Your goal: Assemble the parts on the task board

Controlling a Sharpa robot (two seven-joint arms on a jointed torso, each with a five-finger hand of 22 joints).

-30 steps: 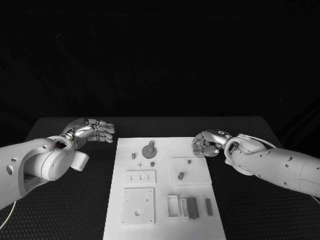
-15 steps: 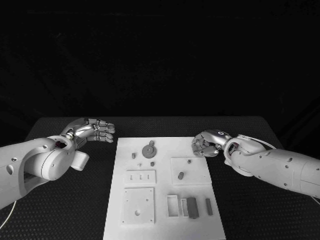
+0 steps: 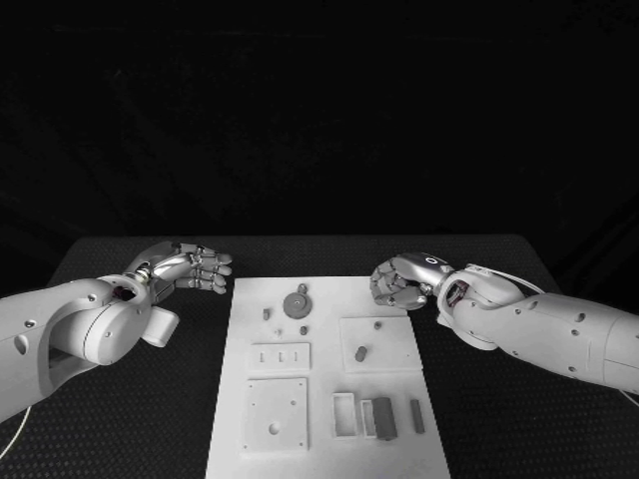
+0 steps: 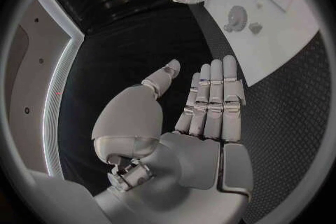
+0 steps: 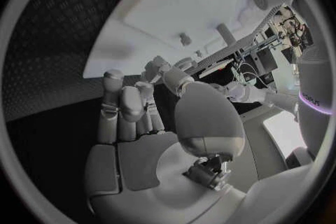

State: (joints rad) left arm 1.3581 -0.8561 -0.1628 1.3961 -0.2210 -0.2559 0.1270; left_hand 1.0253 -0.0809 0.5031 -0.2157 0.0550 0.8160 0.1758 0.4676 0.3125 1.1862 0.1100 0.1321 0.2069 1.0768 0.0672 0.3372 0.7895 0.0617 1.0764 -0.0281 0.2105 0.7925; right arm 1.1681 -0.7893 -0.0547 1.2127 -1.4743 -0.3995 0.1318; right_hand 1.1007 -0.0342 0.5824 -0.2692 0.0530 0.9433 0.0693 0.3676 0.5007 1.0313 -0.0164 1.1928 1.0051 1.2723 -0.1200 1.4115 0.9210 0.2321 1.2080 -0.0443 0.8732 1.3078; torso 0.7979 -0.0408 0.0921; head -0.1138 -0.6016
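**Both hands empty at the far end of the task board**

The white task board (image 3: 326, 369) lies lengthwise down the middle of the black desk (image 3: 147, 399), and the two hands sit one on each side of its far end.

The left hand (image 3: 190, 264) is off the board, just beside its far corner and over bare desk. Its fingers (image 4: 213, 95) lie straight and side by side with the thumb standing apart, and there is nothing in them. The round disc part (image 3: 300, 299) is one of the nearest pieces to this hand, a little way inward on the board, and two small pegs (image 3: 304, 327) lie just past it toward the robot.

The right hand (image 3: 403, 281) reaches over the board's opposite edge at the far end, its fingers (image 5: 129, 103) curled in toward the palm with nothing held (the wrist camera shows only bare fingers and thumb). Just on the robot's side of this hand is a raised square plate (image 3: 377, 341) with a small dark part (image 3: 361, 350) on it. Farther from both hands, at the board's near end, stand a group of upright bar parts (image 3: 384, 415), a slotted plate (image 3: 281, 355) and a larger square plate (image 3: 277, 411).
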